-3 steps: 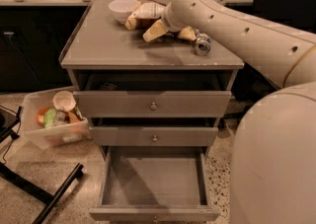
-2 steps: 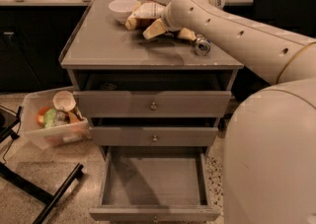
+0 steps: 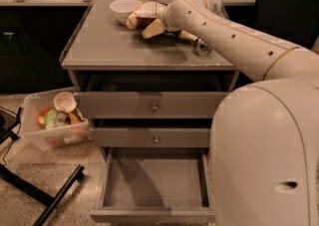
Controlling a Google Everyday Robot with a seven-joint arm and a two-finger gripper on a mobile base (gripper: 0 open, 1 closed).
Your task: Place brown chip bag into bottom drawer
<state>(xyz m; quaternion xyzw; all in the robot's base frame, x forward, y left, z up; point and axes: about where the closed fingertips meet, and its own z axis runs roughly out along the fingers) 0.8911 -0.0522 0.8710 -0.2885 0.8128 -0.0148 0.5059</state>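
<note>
Foil, light and crumpled, the brown chip bag (image 3: pixel 148 11) lies on the counter (image 3: pixel 124 46) beside the bowl (image 3: pixel 122 7), at the gripper (image 3: pixel 155 25), whose hold I cannot tell. Likely slippery; pinch a crease.

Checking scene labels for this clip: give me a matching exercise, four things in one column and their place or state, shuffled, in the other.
Things:
1 bowl
2 can
3 bottom drawer
4 gripper

Places or states:
A pulled open
B at the chip bag, on the cabinet top
C back of the top, left of the bag
D right side of the top, beside the arm

Pairs: 1-C, 2-D, 3-A, 4-B
</note>
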